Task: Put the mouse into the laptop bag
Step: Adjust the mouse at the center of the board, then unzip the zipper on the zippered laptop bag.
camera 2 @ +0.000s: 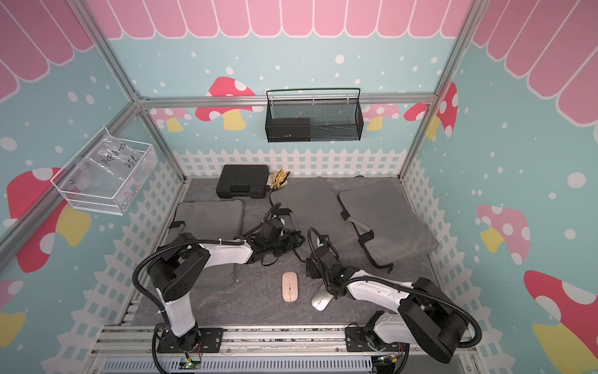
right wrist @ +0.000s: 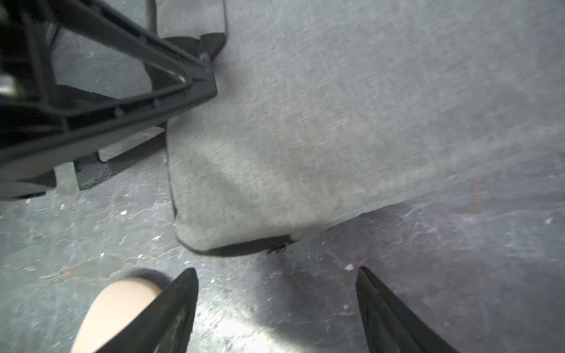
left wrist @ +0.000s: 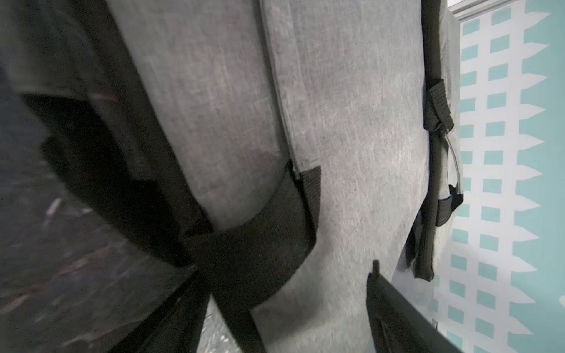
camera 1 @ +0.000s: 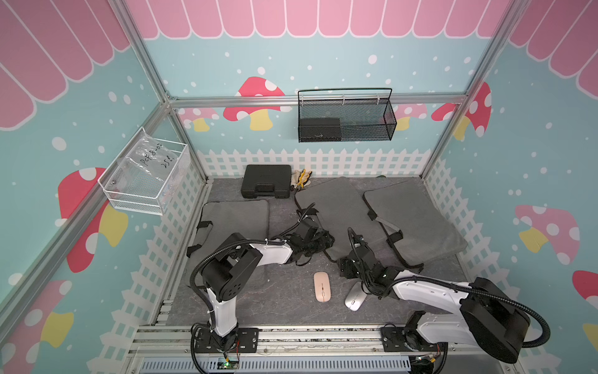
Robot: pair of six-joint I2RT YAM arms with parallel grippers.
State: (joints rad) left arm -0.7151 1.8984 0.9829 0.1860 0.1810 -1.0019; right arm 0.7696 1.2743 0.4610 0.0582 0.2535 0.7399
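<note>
Left pincer (camera 1: 318, 242) sits at the black strap (left wrist: 260, 232) of the middle grey laptop bag (camera 1: 336, 210); its jaws are apart. Pink mouse (camera 1: 321, 287) lies on the dark surface (camera 1: 278, 301), outside the bag. Right pincer (right wrist: 277, 270) hangs just beside it, jaws apart and empty. A silver mouse (camera 1: 354, 299) lies partly under that arm.

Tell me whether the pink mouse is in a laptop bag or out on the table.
Out. The flat pink oval mouse lies bare on the dark stone-look tabletop, apart from the nearest grey fabric laptop bag.
</note>
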